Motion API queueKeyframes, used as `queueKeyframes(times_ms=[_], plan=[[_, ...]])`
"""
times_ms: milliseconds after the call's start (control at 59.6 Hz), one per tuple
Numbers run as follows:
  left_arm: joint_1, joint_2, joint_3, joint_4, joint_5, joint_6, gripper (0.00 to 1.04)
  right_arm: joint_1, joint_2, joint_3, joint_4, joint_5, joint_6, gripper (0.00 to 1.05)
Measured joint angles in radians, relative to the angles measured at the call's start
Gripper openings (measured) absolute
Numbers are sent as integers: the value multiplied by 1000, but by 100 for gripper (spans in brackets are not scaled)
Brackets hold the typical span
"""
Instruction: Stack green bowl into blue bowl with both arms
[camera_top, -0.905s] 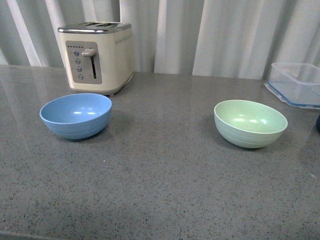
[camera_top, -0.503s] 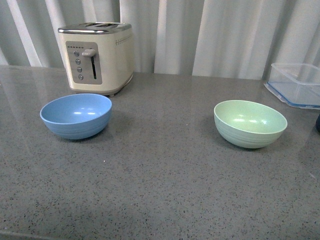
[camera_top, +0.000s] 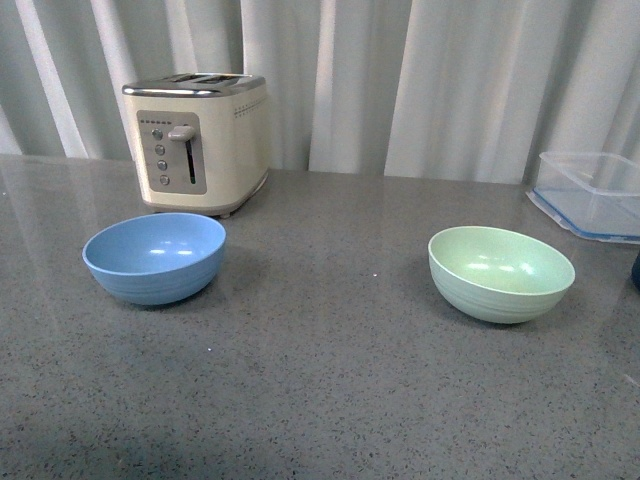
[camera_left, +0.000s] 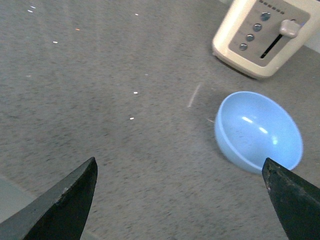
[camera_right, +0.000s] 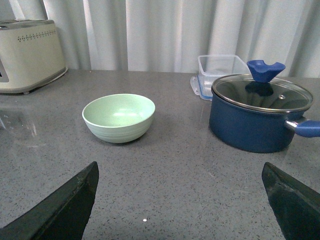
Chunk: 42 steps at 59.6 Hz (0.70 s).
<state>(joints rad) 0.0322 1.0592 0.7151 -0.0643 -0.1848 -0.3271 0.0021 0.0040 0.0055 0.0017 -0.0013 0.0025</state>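
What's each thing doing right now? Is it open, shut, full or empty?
Green bowl: upright, empty.
Blue bowl: upright, empty.
Toaster: lever up.
Pot: glass lid on.
Clear container: looks empty.
Left gripper: jaws open, holding nothing.
Right gripper: jaws open, holding nothing.

Grey speckled countertop (camera_top: 320, 330) lay open between the light-blue plastic bowl (camera_top: 154, 257) and the mint-green plastic bowl (camera_top: 501, 272); a cream toaster (camera_top: 203, 143) stood just behind the former, a dark-blue glass-lidded pot (camera_right: 260, 117) near the latter.
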Motion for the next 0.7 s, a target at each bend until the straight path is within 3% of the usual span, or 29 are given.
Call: queueKeyframes(times_ms=[201,352,704], plan=[[-47,330,296,-93,88,-106,98,0,0,0,0,0,0,95],[-73,566,478,-167,64,-155,98,0,0,0,0,0,0,95],[-77,856,653,-199,86,-224,98,0,0,0,0,0,0,95]])
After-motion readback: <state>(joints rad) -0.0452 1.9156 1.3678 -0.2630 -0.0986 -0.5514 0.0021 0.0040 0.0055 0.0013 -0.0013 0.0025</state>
